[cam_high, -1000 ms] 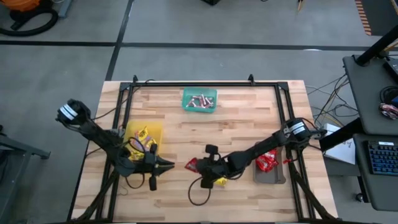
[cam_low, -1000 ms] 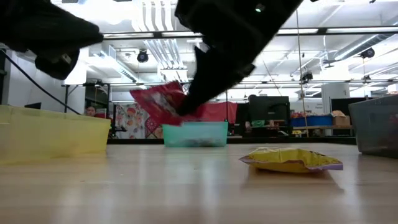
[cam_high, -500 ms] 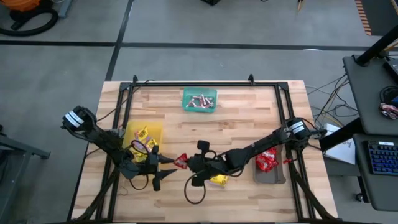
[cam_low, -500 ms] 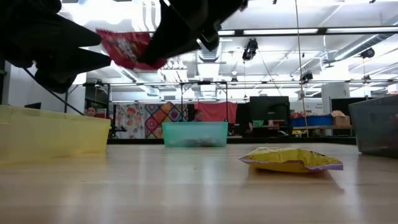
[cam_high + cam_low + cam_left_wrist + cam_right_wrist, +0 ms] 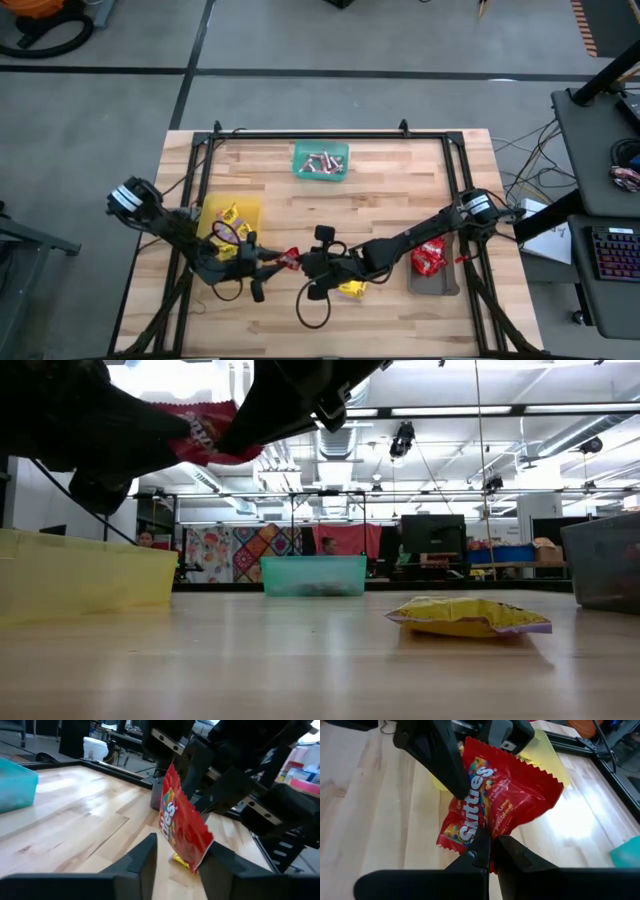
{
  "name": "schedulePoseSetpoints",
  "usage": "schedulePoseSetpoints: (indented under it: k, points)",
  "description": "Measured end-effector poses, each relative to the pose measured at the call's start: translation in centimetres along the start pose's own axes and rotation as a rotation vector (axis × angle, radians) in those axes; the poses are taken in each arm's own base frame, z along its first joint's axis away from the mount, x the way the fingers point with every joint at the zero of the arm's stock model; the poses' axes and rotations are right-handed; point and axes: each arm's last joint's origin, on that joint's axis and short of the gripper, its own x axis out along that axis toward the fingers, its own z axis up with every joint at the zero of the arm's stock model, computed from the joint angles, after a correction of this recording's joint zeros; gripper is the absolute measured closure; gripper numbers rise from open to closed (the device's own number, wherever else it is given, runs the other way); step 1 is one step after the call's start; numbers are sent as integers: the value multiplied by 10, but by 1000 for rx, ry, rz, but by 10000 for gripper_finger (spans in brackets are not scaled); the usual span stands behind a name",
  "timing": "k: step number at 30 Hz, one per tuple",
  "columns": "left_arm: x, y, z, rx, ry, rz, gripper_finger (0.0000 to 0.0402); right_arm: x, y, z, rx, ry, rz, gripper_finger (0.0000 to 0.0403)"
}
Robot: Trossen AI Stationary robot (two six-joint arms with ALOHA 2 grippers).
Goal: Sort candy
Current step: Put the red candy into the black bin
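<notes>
**Red packet held in the air between two grippers**

Above the wooden table (image 5: 400, 200), mid-front, the right gripper (image 5: 489, 851) pinches a red candy packet (image 5: 490, 807) by its edge, fingers closed tight. The left gripper (image 5: 177, 851) faces it, fingers apart on either side of the packet. A yellow packet (image 5: 468, 616) lies on the table below, near the right arm.
</notes>
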Motion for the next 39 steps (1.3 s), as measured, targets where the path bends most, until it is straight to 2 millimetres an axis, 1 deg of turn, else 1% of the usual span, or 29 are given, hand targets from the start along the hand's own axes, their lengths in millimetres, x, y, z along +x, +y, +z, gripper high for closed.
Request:
schedulePoseSetpoints:
  k: [3, 7, 8, 14, 18, 22, 27, 32, 36, 39]
  points:
    - [5, -2, -2, 7, -4, 17, 323, 0, 0, 0, -8, 0, 0, 390]
    - [9, -8, -4, 35, -9, 28, 383, 0, 0, 0, -13, 3, 1, 384]
    - [10, -8, -4, 36, -12, 30, 391, 0, 0, 0, -18, 3, 1, 384]
    - [10, -10, -2, 49, -14, 29, 397, 0, 1, -1, -20, 11, 38, 376]
    - [10, -11, 0, 42, -19, 25, 399, -2, 0, 0, -5, 17, 59, 343]
    - [6, -15, 6, 16, -34, 5, 400, -10, -5, 7, 4, 0, 66, 306]
    - [-8, -24, 21, 1, -60, -35, 401, -23, -11, 17, 16, -22, 67, 275]
    - [-24, -28, 45, 2, -107, 37, 401, -33, -18, 22, 14, -19, 63, 254]
    - [-36, -29, 69, 39, -139, 28, 401, -34, -21, 23, 7, -16, 53, 243]
    - [-45, -25, 79, 89, -122, 58, 401, -33, -24, 22, 6, -8, 47, 236]
